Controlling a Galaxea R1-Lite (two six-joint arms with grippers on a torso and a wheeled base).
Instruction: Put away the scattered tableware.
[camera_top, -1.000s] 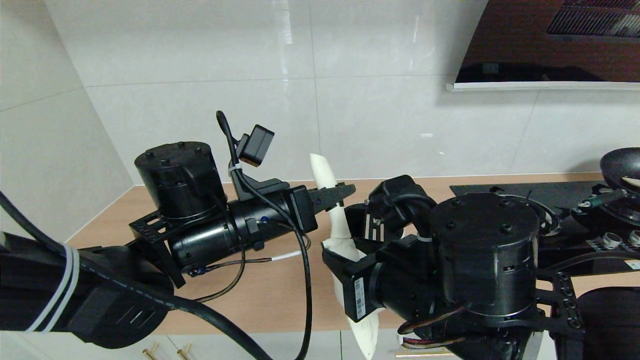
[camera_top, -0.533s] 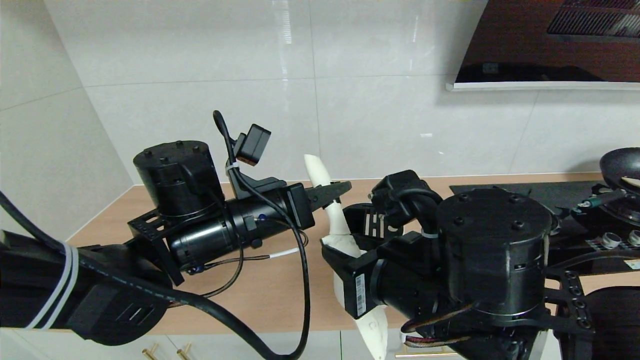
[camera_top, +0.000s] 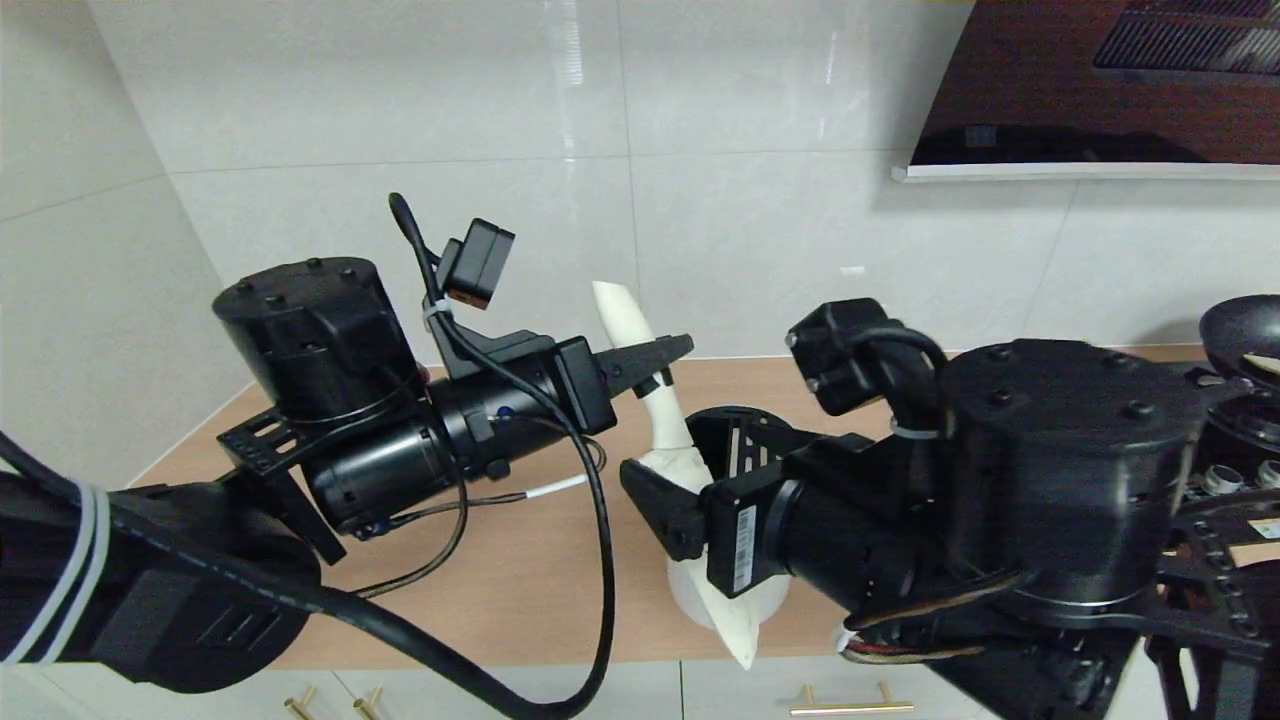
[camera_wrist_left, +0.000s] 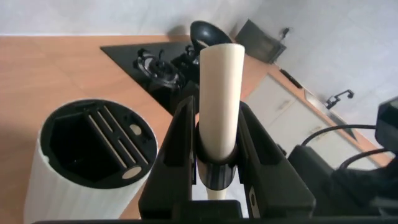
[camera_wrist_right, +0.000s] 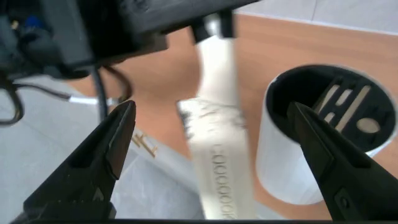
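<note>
The left gripper (camera_top: 668, 352) is clamped on the cream handle of a knife (camera_top: 617, 312), partway up it; the handle points up and leans a little away from the right arm, and the white blade runs down towards the counter (camera_top: 520, 570). In the left wrist view the jaws press both sides of the handle, with the handle's blunt end standing clear above them. The right gripper (camera_wrist_right: 211, 118) is spread wide, its two fingers well apart on either side of the blade and touching nothing. A white round holder (camera_wrist_right: 280, 171) with a black slotted insert stands on the counter just beside the blade; the knife hangs outside it, in none of the slots. A black hob (camera_wrist_left: 155, 62) with a dark pan (camera_wrist_left: 210, 32) lies farther along the counter.
</note>
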